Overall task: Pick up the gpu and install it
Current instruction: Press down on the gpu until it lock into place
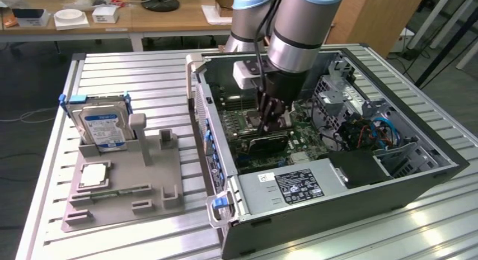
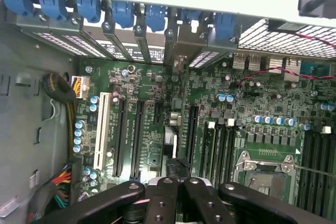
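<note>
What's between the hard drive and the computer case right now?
In the exterior view, two grey uprights of the parts holder stand there: a tall post and a short post.

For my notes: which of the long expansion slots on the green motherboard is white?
The long plastic slot beside the row of blue capacitors; the other slots are black.

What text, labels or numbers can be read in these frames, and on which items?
None can be read.
Hard drive blue-white label: print too small.
Power supply black sticker: white print too small.
Motherboard white markings by the slots: blurred.
</note>
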